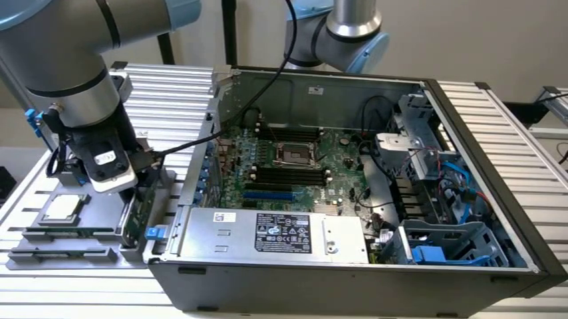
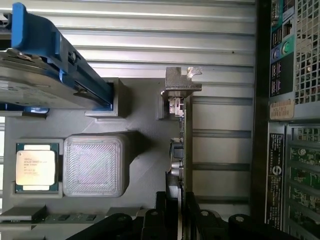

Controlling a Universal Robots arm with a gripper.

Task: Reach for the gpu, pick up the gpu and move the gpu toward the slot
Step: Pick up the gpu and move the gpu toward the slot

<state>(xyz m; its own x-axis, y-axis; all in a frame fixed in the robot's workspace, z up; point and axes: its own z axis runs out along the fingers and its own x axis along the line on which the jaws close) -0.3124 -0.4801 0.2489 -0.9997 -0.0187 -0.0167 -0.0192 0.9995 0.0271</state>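
Noting gripper (image 2: 176, 202) at gpu (image 2: 183, 145), edge-on in tray (image 2: 142, 165), exterior view's left; grip state: cannot tell. Likely light, stiff, fragile; clamp bare board faces.

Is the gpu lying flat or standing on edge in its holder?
Standing on edge. The wrist view shows the gpu as a thin sliver seated in the gray holder, its silver bracket at one end.

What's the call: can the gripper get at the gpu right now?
Likely yes. The gripper sits directly over the gpu, which stands edge-on in the gray fixture. Nothing lies between them, and the case wall stands apart.
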